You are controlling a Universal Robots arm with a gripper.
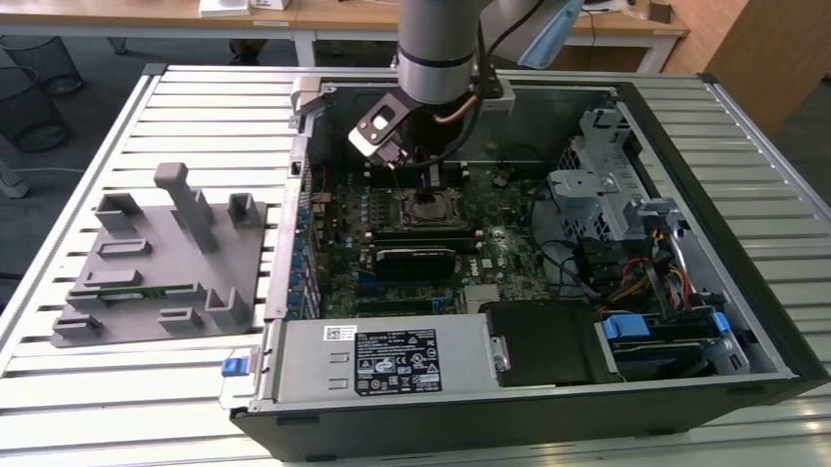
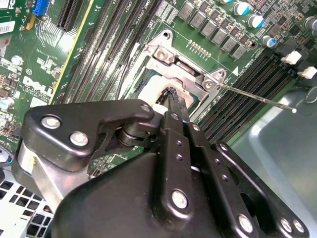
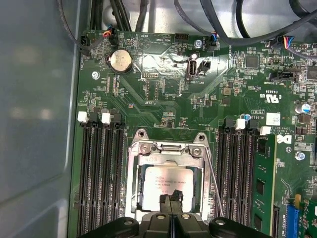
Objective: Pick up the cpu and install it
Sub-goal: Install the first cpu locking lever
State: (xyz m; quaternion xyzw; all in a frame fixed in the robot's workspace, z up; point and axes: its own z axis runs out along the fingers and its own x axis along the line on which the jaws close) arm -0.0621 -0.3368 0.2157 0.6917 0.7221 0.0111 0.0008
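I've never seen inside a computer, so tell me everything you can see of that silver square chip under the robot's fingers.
The cpu is a flat square chip with a dull silver-grey metal top bearing faint print. It lies level in its socket on the green motherboard, ringed by a metal frame, between rows of black memory slots. The fingers, closed together, hang over one edge; whether they touch it I cannot tell.
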